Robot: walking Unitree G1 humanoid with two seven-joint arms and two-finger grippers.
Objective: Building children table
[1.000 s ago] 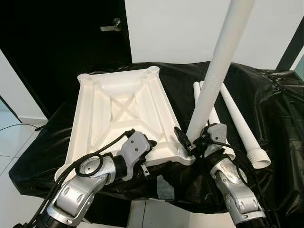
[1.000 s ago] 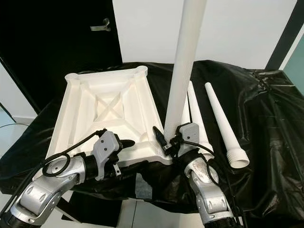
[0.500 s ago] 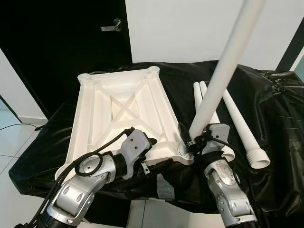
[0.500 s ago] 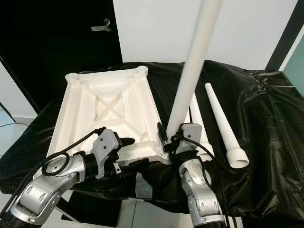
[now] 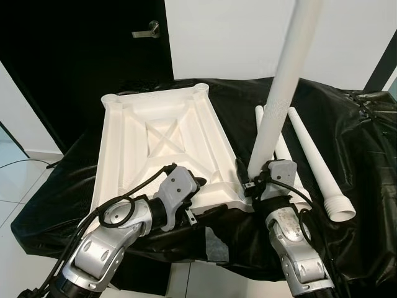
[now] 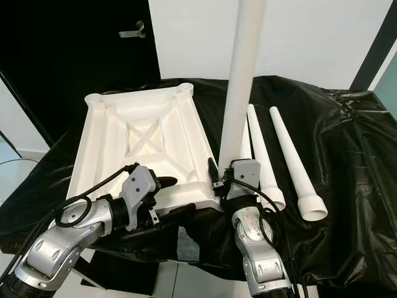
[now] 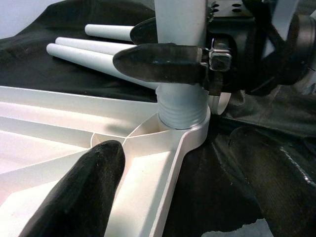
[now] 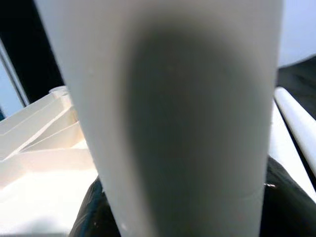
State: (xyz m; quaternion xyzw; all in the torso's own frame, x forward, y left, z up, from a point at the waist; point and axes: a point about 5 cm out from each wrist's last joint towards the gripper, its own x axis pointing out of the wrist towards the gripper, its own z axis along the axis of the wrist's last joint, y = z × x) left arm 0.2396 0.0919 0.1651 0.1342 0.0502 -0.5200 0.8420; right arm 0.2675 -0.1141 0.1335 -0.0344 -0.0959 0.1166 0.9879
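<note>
Right end effector (image 5: 251, 182) clamps upright leg (image 5: 280, 93) — forearm raised.

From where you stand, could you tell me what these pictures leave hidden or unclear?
- Upright table leg: its upper end is cut off by the top edge in both eye views.
- Corner socket of the tabletop: how deep the leg's thread sits is hidden inside it.
- Right gripper: the right wrist view is blurred by the leg so close.
- Left gripper: its jaws lie partly behind its own grey body in both eye views.

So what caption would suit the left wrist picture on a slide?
Right gripper clamps the white plastic table leg, its threaded end seated in the upturned white tabletop's corner socket.
</note>
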